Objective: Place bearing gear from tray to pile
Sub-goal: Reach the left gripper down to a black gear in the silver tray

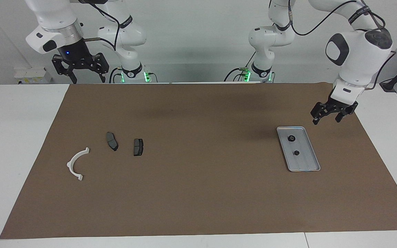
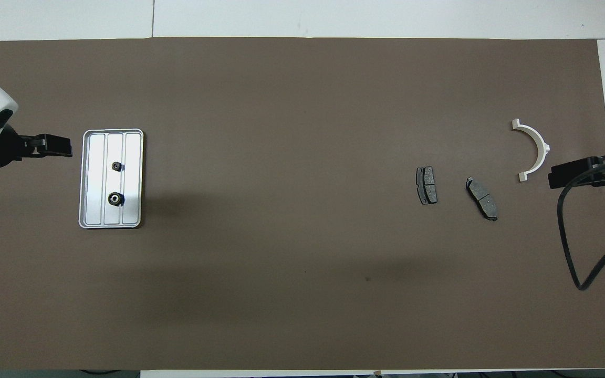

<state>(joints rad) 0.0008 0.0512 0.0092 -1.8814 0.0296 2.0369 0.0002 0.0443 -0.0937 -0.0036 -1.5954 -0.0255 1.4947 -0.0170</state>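
Observation:
The silver ribbed tray (image 1: 305,162) (image 2: 95,178) lies toward the left arm's end of the table. Two small dark round parts sit in it: a larger one (image 1: 292,138) (image 2: 116,198) nearer the robots and a smaller one (image 1: 296,153) (image 2: 117,166) farther away. The pile lies toward the right arm's end: a white half-ring bracket (image 1: 76,164) (image 2: 533,149) and two dark pads (image 1: 112,141) (image 1: 138,147) (image 2: 482,198) (image 2: 427,192). My left gripper (image 1: 326,120) (image 2: 66,147) hangs open and empty over the mat beside the tray. My right gripper (image 1: 87,77) (image 2: 552,179) waits open, raised near the mat's edge.
A brown mat (image 1: 198,193) (image 2: 302,294) covers most of the white table. The right arm's black cable (image 2: 570,252) loops over the mat at that end. The mat between tray and pile is bare.

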